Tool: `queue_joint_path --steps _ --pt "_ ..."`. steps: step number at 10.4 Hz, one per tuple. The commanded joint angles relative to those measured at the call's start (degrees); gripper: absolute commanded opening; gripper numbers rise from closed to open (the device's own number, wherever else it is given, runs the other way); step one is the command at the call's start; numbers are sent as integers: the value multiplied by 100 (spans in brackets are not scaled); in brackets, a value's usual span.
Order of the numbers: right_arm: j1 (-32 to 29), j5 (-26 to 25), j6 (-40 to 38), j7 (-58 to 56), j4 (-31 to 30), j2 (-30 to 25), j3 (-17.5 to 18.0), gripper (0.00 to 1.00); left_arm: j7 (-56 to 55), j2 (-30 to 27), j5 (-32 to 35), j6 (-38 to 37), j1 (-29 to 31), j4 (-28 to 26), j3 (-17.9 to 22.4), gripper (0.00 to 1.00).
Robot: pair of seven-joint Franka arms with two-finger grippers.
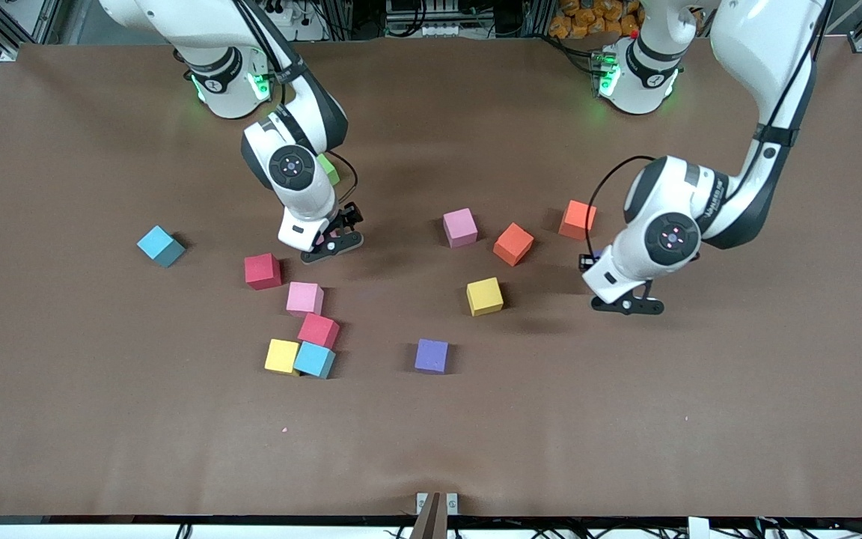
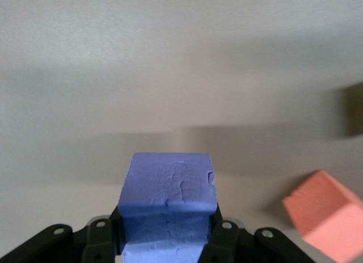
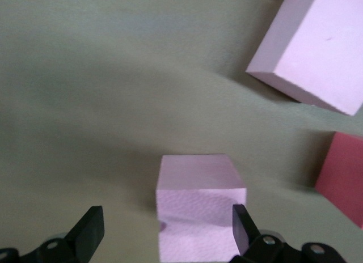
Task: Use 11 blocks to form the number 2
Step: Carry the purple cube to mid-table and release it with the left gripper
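Two hands work over the counter [image 1: 625, 419]: the left hand [image 2: 164, 240] clamps a purple block [image 2: 167, 189] for placing; the right hand [image 3: 164, 234], spread wide, straddles a pink block [image 3: 195, 200] among scattered blocks.

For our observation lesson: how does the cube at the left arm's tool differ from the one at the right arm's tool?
The purple cube is clamped in the shut left tool; the pink cube lies unclamped inside the open right tool. The purple cube's face looks creased; the pink cube's looks rough and uneven. Both are matte cubes alike in shape.
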Motion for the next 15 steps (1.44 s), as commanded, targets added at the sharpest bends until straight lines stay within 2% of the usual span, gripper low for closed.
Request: queue_joint_path --steps 1,4,7,9,12,15 --pt "-384 28 -14 -486 -141 -89 22 100 -476 -50 -117 -130 25 67 -284 6" --pt "-376 107 424 -444 -483 -98 49 100 -1196 20 -276 -130 -63 128 -828 6" --pt "-393 108 312 -444 -467 -150 57 100 -2084 300 -319 -122 -351 364 -1435 6" --pt "-481 108 4 -505 -362 -212 57 100 -2471 730 -372 -122 -913 908 -1428 6" --pt "-552 134 4 -611 -309 -186 84 100 -2788 1380 -373 -122 -1625 1463 -1428 6" --pt "-499 677 -84 -865 -308 -195 93 100 -2991 1847 -355 -87 -2346 1754 -1393 6"
